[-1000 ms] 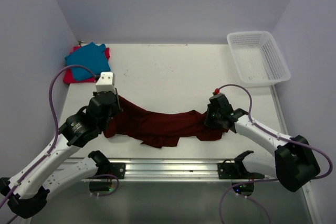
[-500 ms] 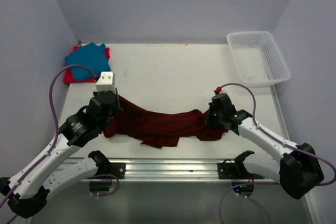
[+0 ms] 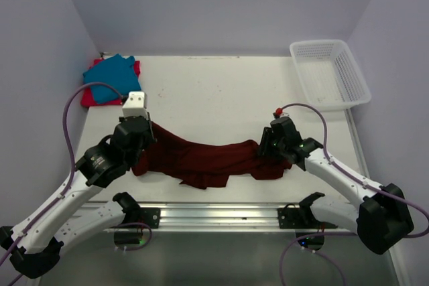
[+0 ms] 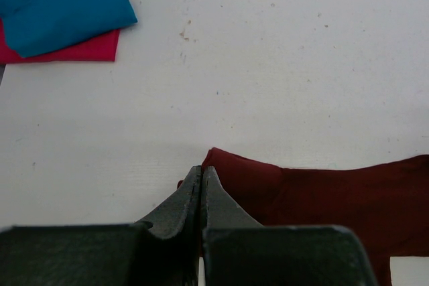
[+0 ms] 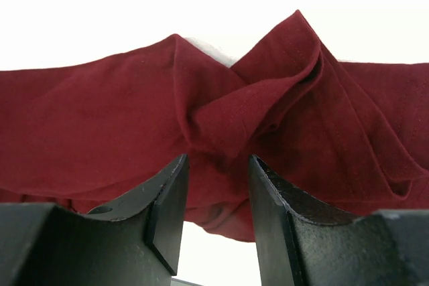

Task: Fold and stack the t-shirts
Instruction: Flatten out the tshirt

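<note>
The dark maroon t-shirt point(image 3: 208, 159) lies bunched in a long band across the near part of the table. My left gripper point(image 3: 137, 142) is shut on its left end; in the left wrist view the jaws point(image 4: 202, 169) are pressed together with maroon cloth point(image 4: 322, 192) showing past the tips. My right gripper point(image 3: 265, 147) is at the shirt's right end. Its jaws point(image 5: 218, 159) stand apart, with crumpled maroon folds point(image 5: 134, 112) in front of and between the fingers. The teal blue t-shirt point(image 3: 114, 72) lies folded on the red-pink t-shirt point(image 3: 90, 97) at the far left corner.
A white mesh basket point(image 3: 322, 43) stands at the far right of the table point(image 3: 214, 92). Grey walls close in the left, back and right sides. A metal rail point(image 3: 214, 216) with both arm bases runs along the near edge.
The right gripper's jaws shut on the shirt's right end and have now come apart. The right arm shifted slightly. The left arm and the shirt have stayed put.
</note>
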Tool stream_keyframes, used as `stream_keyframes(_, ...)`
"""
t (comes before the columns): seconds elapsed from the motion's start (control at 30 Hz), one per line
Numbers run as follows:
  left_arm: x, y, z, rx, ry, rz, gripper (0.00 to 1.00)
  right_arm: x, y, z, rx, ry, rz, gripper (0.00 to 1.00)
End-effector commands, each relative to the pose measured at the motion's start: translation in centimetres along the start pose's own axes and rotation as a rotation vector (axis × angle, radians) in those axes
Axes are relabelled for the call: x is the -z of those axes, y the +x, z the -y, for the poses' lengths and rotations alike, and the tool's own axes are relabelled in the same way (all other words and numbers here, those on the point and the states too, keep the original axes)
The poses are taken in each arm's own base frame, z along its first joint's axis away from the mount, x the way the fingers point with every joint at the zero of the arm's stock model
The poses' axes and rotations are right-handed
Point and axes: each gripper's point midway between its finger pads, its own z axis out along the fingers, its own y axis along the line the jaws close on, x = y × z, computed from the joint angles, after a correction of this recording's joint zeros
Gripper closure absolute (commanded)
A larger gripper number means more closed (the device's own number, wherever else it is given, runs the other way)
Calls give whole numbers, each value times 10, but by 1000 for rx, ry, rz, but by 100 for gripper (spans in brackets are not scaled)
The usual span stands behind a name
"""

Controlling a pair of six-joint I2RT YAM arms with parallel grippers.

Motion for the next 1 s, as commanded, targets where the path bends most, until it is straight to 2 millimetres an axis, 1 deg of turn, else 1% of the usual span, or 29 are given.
stream_keyframes(0.0, 5, -23, 0, 60, -2, 69, 100, 1, -4, 1, 7, 17, 12, 55)
stream_keyframes(0.27, 4, -21, -1, 56, -9, 64, 100, -3, -4, 0, 0, 10, 20, 60)
stream_keyframes(0.3, 4, -21, -1, 56, -9, 64, 100, -4, -1, 1, 3, 11, 15, 62)
stream_keyframes(0.37, 3, -20, -1, 56, -8, 63, 100, -7, -3, -1, -1, 0, 26, 62)
stream_keyframes(0.4, 3, -20, -1, 56, -8, 63, 100, -11, 2, 1, 1, 0, 17, 62)
stream_keyframes(0.43, 3, -20, 0, 57, -5, 62, 100, -13, 0, -3, 2, -17, 28, 62)
stream_keyframes(0.53, 4, -21, -1, 60, -5, 64, 100, -20, 1, -5, -3, -32, 25, 62)
stream_keyframes(0.63, 5, -20, -1, 62, -4, 63, 100, -22, -2, -9, -7, -50, 42, 62)
stream_keyframes(0.7, 4, -19, -1, 61, -5, 58, 100, -22, -5, -11, -6, -55, 52, 64)
stream_keyframes(0.83, 4, -17, 0, 67, 3, 52, 100, -22, -10, -13, -5, -59, 72, 66)
stream_keyframes(0.97, 3, -15, 1, 65, 3, 48, 100, -24, -12, -12, -6, -55, 80, 69)
